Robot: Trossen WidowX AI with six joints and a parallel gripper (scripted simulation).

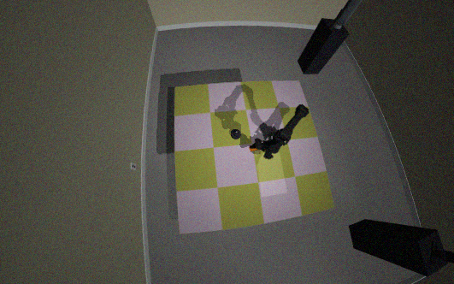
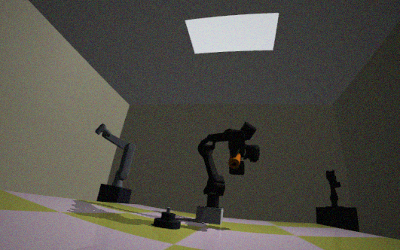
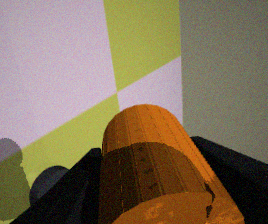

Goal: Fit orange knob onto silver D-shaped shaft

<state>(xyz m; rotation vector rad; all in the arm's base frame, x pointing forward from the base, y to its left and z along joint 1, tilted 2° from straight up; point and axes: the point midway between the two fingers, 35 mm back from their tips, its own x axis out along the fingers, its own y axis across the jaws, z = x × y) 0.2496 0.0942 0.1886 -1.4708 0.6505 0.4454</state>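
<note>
From up above, I see the black arm [image 1: 283,132] reaching over a checkered mat [image 1: 236,164] [image 2: 102,230] [image 3: 55,65] of yellow-green and pale pink squares. A bit of the orange knob [image 1: 253,150] [image 2: 235,161] [image 3: 152,165] peeks out by the gripper [image 1: 254,148] [image 2: 236,163] [image 3: 146,151]. The round pedestal [image 1: 235,134] [image 2: 167,222] [image 3: 49,187] sits near it, well inside the mat's edges, with open squares between it and the mat's left border in this view. Two dark blocks [image 1: 322,46] [image 1: 395,245] stand off the mat, beyond its right side, well apart from the arm.

Looking across the room from low down, I find the knob raised high off the mat, pinched in the gripper and tilted, one round end with a dark opening facing my way. The pedestal is lower and to the left of it, its thin shaft [image 2: 168,210] pointing up with open air around it. The knob and the shaft are well apart. A grey arm [image 2: 126,162] and a smaller dark arm [image 2: 333,190] stand on their own blocks farther back, leaving room on both sides.

At the wrist, the two black fingers press the ribbed knob from either side. Past the finger on the left, part of the pedestal shows; on the right, the mat ends in a straight edge against grey floor [image 3: 230,75].
</note>
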